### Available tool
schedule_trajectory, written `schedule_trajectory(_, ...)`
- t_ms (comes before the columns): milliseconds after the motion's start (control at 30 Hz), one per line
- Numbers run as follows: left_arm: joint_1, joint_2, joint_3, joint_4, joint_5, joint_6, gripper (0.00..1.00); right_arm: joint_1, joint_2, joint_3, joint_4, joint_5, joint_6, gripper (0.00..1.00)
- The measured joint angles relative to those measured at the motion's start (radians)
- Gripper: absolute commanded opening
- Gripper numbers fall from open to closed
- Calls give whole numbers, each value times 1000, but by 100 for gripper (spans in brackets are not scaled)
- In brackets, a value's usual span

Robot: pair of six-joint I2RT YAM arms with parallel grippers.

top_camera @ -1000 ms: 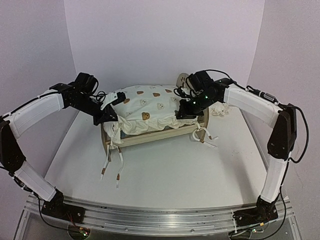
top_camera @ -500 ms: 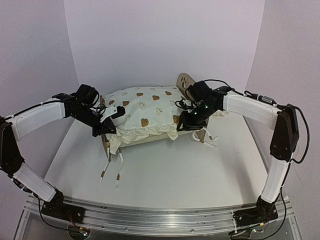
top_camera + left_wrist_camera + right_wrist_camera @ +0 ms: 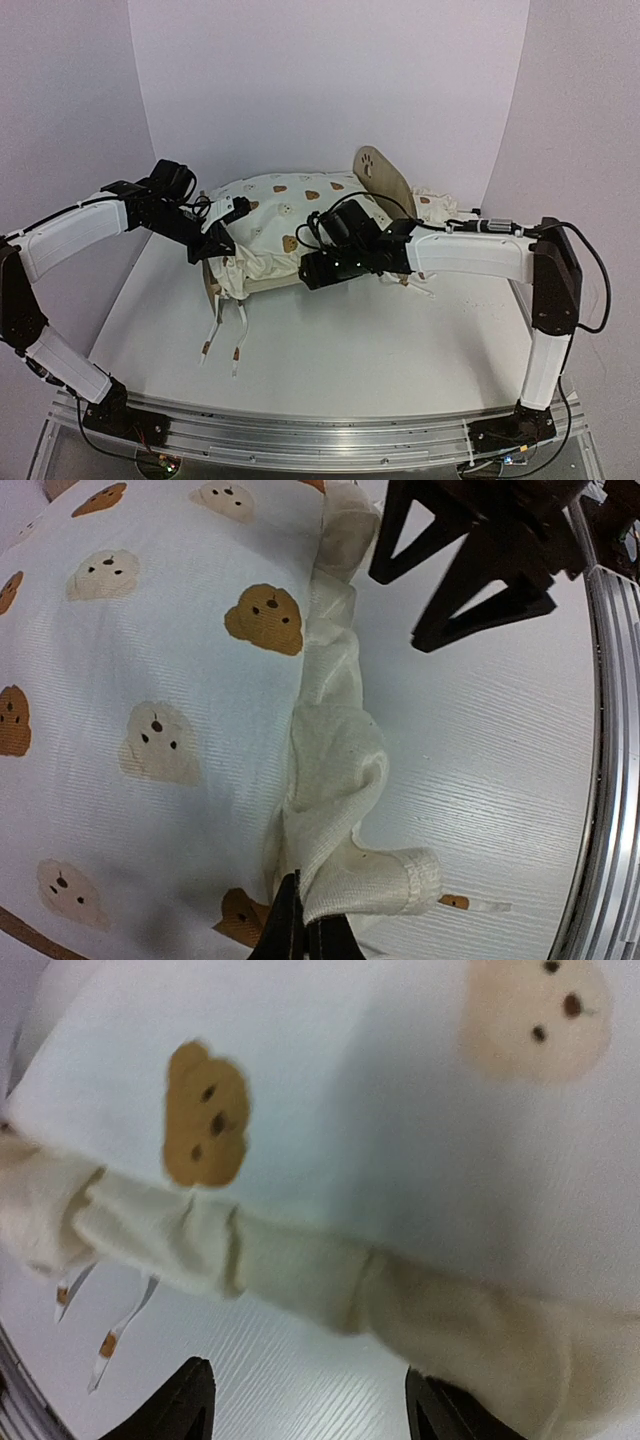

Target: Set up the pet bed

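The pet bed shows its rounded wooden headboard (image 3: 377, 172) with a paw cutout at the back right. A cream bear-print cushion (image 3: 280, 225) lies over the frame and hides most of it. My left gripper (image 3: 214, 244) is shut on the cushion's ruffled corner (image 3: 345, 865) at the left end, fingertips (image 3: 285, 932) pinching the fabric. My right gripper (image 3: 310, 270) stands open just off the cushion's front ruffle (image 3: 300, 1270), holding nothing; its fingers (image 3: 190, 1400) hang over bare table. The small matching pillow (image 3: 437, 206) lies behind the right arm.
White ties with brown tips (image 3: 222, 335) trail from the cushion's left corner onto the white table (image 3: 330, 350). More ties (image 3: 415, 283) lie by the bed's right end. Lilac walls close in the back and sides; a metal rail (image 3: 320, 435) runs along the near edge.
My right gripper has let go of the cushion's right edge, opened, and swung left to the front middle. The cushion has shifted and settled lower on the frame. The left grip is unchanged.
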Motion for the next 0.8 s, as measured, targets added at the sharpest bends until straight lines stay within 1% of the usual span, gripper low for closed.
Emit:
schedule_trajectory(100,0,0,0,0,5,0,0,-17,52,45,35,75,6,65)
schedule_trajectory(167,0,0,0,0,7,-1,0,-20,87,84,39,104,0,61)
schedule_trajectory(200,0,0,0,0,8,-1,0,-20,107,105,44,114,-5,51)
schedule_trajectory(300,0,0,2,0,12,-1,0,-20,166,171,53,127,-25,13)
schedule_trajectory(367,0,0,5,-1,14,-1,0,-21,191,198,59,129,-35,2)
schedule_trajectory(400,0,0,10,-1,14,-1,0,-22,195,203,59,129,-36,0)
schedule_trajectory(600,1,-13,15,2,-2,0,0,-30,179,210,59,111,-88,0)
schedule_trajectory(700,5,-19,15,2,-11,1,0,-35,121,189,52,76,-114,0)
schedule_trajectory(800,9,-23,15,1,-15,6,0,-48,42,171,34,-7,-119,0)
